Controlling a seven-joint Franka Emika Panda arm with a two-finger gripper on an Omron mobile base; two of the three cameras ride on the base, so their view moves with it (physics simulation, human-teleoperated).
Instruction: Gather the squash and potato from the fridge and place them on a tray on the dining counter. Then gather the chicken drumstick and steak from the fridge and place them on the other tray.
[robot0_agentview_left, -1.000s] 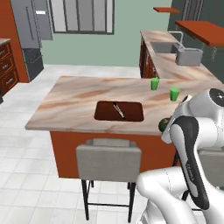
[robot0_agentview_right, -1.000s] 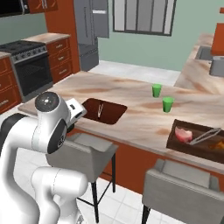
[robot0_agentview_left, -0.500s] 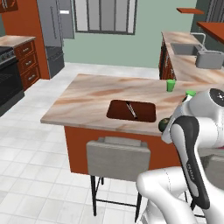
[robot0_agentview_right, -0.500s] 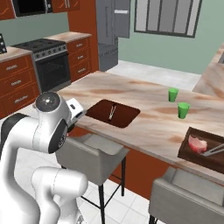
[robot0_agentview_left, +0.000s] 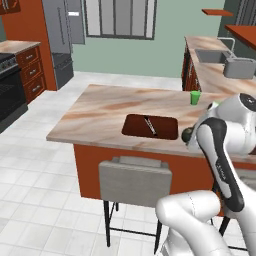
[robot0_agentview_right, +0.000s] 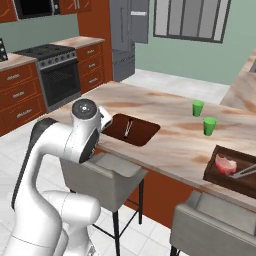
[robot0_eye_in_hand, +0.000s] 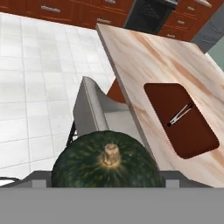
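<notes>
Over the dining counter (robot0_eye_in_hand: 144, 61), squash (robot0_eye_in_hand: 105, 162) stem faces the camera.

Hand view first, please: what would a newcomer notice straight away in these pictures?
The dark green squash looms large at the bottom of the hand view, held in the tool, with its tan stem facing the camera. Beyond it, one tray on the counter holds only tongs. In the right base view, the other tray carries the pink steak.

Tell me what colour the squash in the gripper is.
Dark green squash, tan stem; clearest in the hand view.
</notes>
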